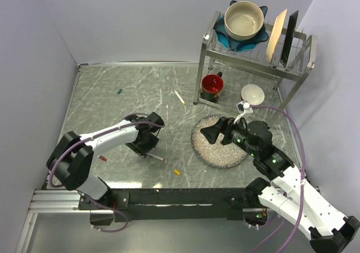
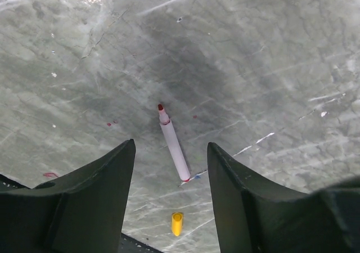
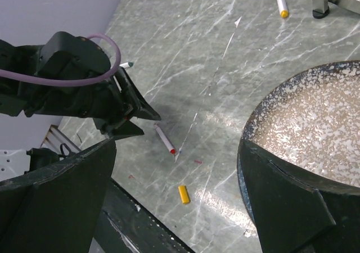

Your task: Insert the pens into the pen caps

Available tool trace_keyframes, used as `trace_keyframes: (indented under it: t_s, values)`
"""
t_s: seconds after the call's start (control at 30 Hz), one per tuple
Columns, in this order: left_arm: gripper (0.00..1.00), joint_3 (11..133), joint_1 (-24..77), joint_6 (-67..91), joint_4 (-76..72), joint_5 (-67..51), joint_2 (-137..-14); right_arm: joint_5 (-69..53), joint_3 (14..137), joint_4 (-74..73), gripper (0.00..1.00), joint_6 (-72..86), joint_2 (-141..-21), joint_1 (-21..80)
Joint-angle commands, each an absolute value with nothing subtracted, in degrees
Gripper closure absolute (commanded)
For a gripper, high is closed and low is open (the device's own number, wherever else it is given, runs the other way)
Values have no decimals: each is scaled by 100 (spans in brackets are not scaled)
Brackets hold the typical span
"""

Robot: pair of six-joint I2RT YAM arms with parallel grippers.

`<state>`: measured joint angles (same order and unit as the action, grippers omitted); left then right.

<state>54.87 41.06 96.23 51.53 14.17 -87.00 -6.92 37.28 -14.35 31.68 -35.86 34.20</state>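
Left claw [image 2: 171, 145]: jaws apart, straddling the red-tipped pen [image 2: 176, 157], which lies flat on the desk [image 2: 281, 67] and touches neither finger. The yellow cap [image 2: 177, 223] lies near the pen's blunt end. Right claw [image 3: 177, 146], spread wide, hangs at the speckled plate's [image 3: 264, 118] rim.

Overhead view spans the table [image 1: 146, 90]; both wrist views share the red-tipped pen [image 2: 174, 146].

You have the red-tipped pen [image 2: 173, 146] lying flat and uncapped, the yellow cap [image 2: 177, 223] near it; the yellow-tipped pen [image 1: 179, 97] and green cap [image 1: 119, 90] lie well apart.
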Motion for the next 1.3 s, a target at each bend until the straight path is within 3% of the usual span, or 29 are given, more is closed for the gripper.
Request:
trace_keyframes:
  t_s: [0.0, 0.33, 0.43, 0.53, 0.67, 0.97, 1.17, 1.27]
  values:
    - [42, 5722, 4122, 9931, 5282, 1424, -8938, -642, 3832, -1397, 2, 3085, -3489, 3401]
    - [51, 5836, 4131, 9809, 5203, 1310, -9676, -633, 3867, -1450, 2, 3067, -3472, 3401]
    - [59, 5731, 4131, 9826, 5081, 1292, -9729, -650, 3850, -1441, 2, 3085, -3463, 3393]
    - [72, 5608, 4122, 9791, 4975, 1283, -9712, -694, 3814, -1415, 2, 3129, -3463, 3393]
    - [99, 5458, 4131, 9730, 4904, 1292, -9545, -957, 3683, -1336, 2, 3182, -3489, 3401]
    - [99, 5581, 4332, 8468, 4405, 1818, -8448, -2424, 3112, -273, 5, 3445, -3673, 3401]
    - [99, 5432, 5325, 6983, 3096, 2495, -7191, -2926, 2848, 648, 12, 3823, -4183, 3410]
    - [99, 4880, 5677, 6200, 1814, 2243, -6392, -3383, 2672, 1289, 18, 4095, -4525, 3498]
